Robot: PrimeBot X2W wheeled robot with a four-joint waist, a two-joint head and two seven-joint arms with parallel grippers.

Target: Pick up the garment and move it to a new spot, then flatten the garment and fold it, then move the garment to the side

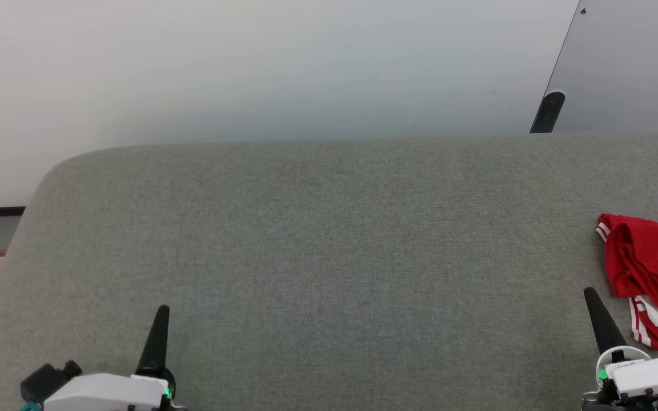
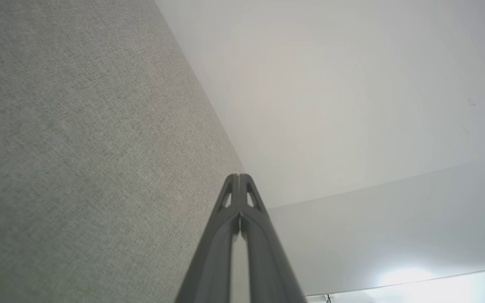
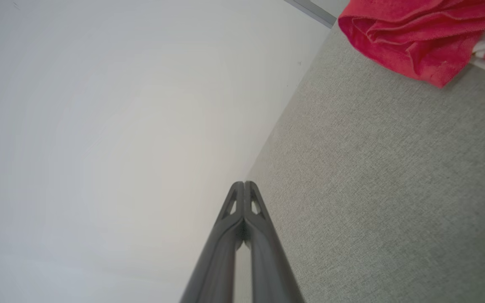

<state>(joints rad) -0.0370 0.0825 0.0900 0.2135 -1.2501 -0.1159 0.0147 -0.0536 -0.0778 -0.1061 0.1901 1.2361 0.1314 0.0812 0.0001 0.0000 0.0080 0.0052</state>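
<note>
Garment (image 1: 652,265): red jersey, crumpled in a loose heap, not spread out. It lies on the grey padded surface (image 1: 329,240) at its right edge, toward the near side and well clear of the far edge. Red folds overlap one another. White-and-red striped trim shows at the heap's far left corner and along its near side, where white inner lining is turned outward. The garment's right part runs out of the head view.

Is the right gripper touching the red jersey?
Apart. The right wrist view shows bare grey surface between the shut right gripper and the garment.
</note>
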